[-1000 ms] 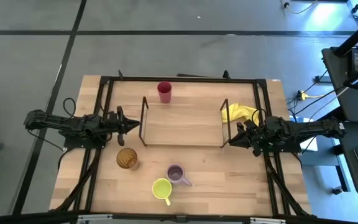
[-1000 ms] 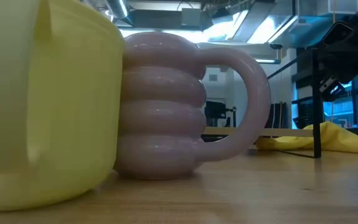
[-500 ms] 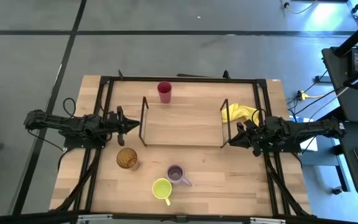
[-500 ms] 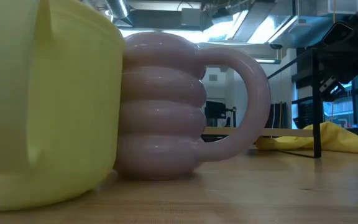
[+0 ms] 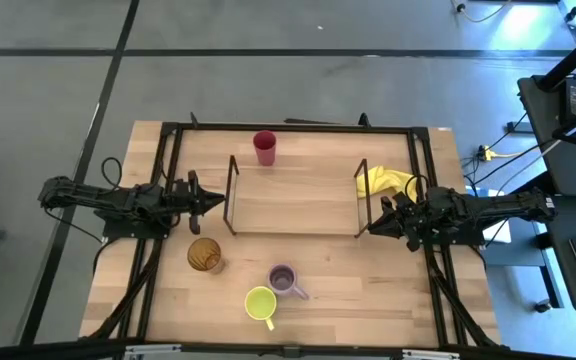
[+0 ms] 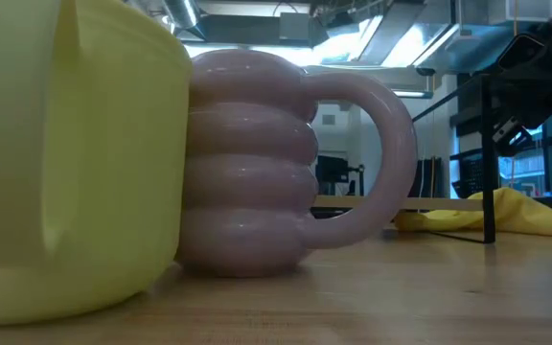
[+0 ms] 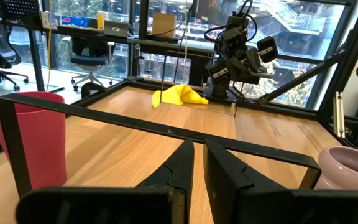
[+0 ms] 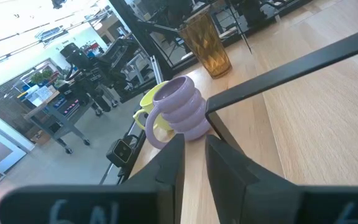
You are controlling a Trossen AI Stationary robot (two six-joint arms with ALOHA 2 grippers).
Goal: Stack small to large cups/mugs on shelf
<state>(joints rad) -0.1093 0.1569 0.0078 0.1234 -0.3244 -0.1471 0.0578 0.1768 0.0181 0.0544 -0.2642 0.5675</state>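
Observation:
Four cups stand upright on their bases. The red cup (image 5: 265, 147) (image 7: 33, 137) is at the far left corner of the shelf (image 5: 296, 198); whether it is on the board I cannot tell. The amber tumbler (image 5: 205, 256) (image 8: 207, 43), pale purple mug (image 5: 284, 280) (image 6: 257, 163) (image 8: 179, 112) and yellow-green mug (image 5: 260, 302) (image 6: 65, 163) stand on the table near the shelf's near side. My left gripper (image 5: 220, 203) (image 7: 197, 144) is shut, level, just outside the shelf's left wire frame. My right gripper (image 5: 373, 225) (image 8: 194, 137) is slightly open, just outside the right wire frame.
A yellow cloth (image 5: 385, 182) (image 6: 506, 213) (image 7: 179, 96) lies beyond the shelf's right frame, at the far side of my right arm. Black rails (image 5: 288, 127) run around the table top. The shelf's board is bare between its wire frames.

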